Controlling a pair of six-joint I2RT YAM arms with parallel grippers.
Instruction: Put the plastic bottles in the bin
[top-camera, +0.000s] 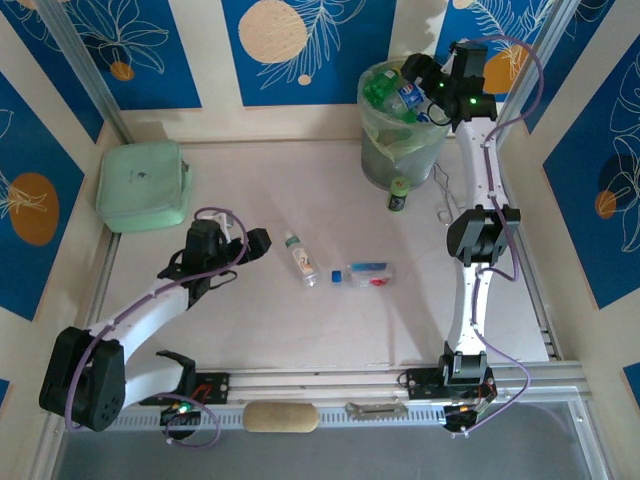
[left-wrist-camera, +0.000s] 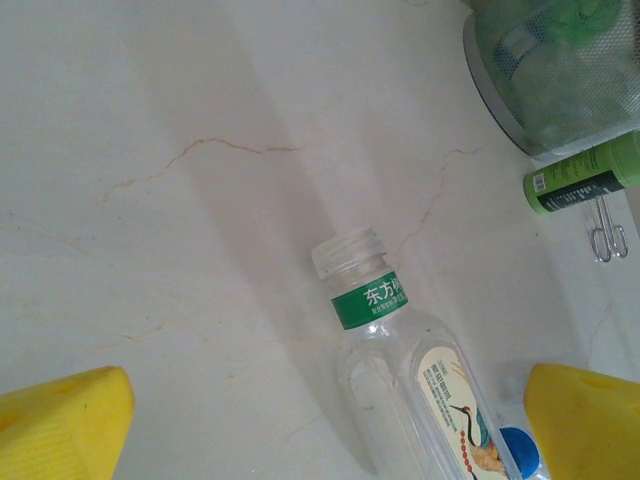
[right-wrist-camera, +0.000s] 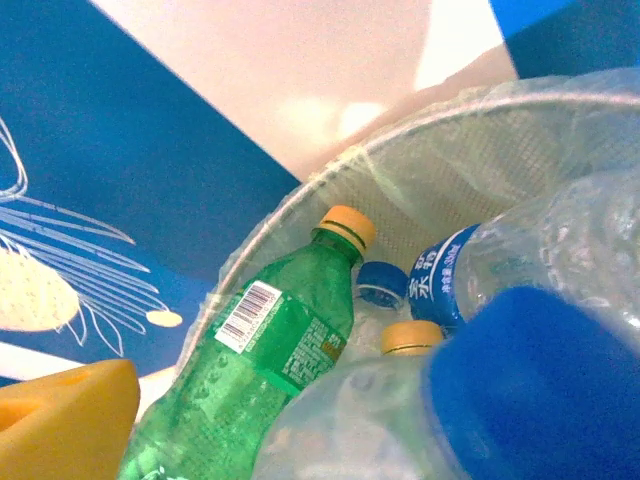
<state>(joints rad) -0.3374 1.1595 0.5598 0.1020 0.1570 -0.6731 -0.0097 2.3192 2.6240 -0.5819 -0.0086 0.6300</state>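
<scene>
Lying flat, long axis near-to-far, the green-banded bottle (left-wrist-camera: 400, 370) points its open neck away (both arms' jaws wide).

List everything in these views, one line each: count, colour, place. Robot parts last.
round grey bin with pale green bag liner: one, far right of the table.
plastic bottles in the bin: several, green or clear with blue; exact count unclear.
plastic bottles on the table: two, clear, lying mid-table; one uncapped, one blue-capped.
short dark container with green top: one, at the bin's near side.
flat mint-green square pouch: one, far left.
wire clip: one, silver, beside the dark container.
tan oblong pad: one, near rail.
left gripper: one, yellow fingers, open, near the uncapped bottle.
right gripper: one, above the bin.
</scene>
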